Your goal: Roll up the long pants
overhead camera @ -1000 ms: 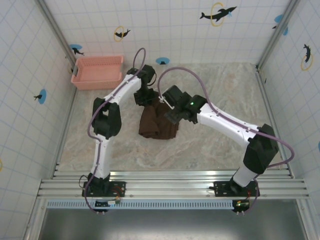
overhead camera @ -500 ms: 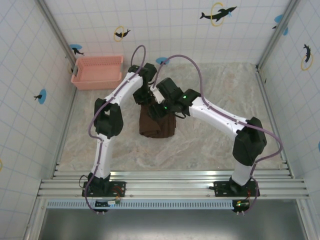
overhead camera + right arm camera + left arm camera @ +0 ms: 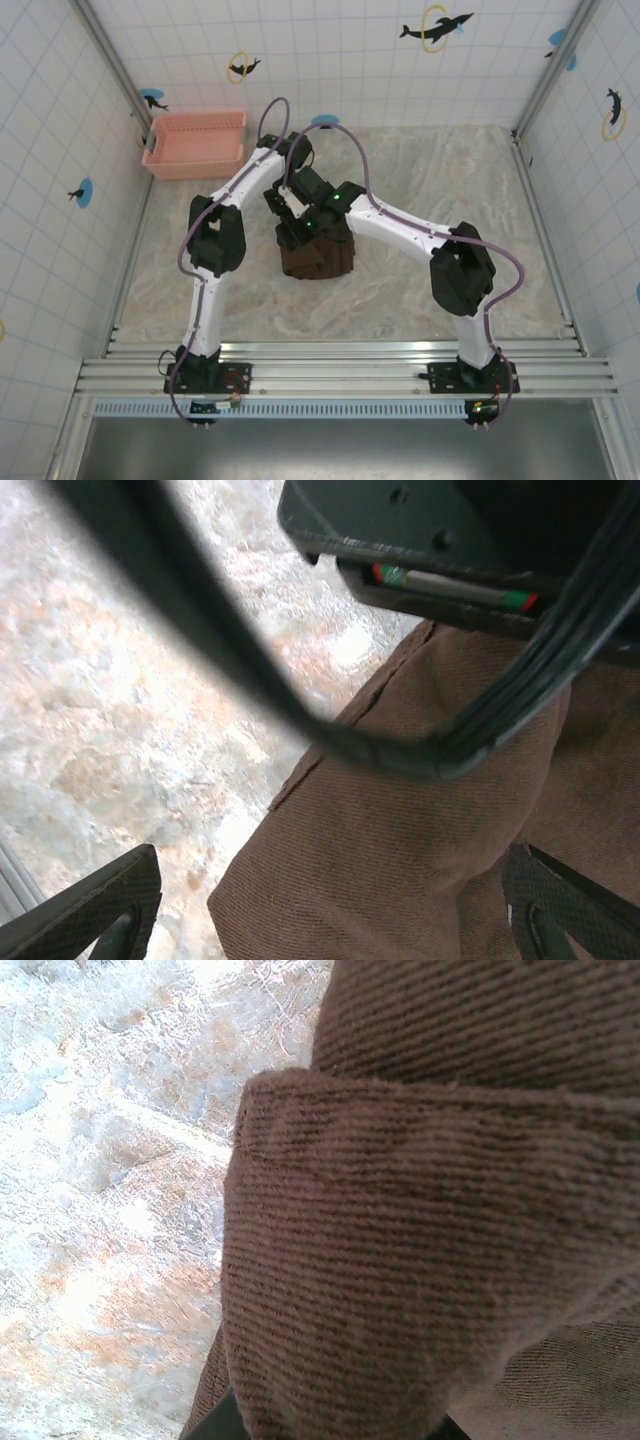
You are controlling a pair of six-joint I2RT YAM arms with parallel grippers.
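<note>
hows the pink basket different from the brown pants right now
The pink basket is a rigid open-topped box, while the long pants are soft dark brown cloth bunched into a folded heap. The pink basket sits in the far left corner by the wall, and the long pants lie in the middle. Both rest on the table.

Tiled walls, seemingly marble tabletop

Far end of the long pants beneath the right arm; blurred cable.
</note>
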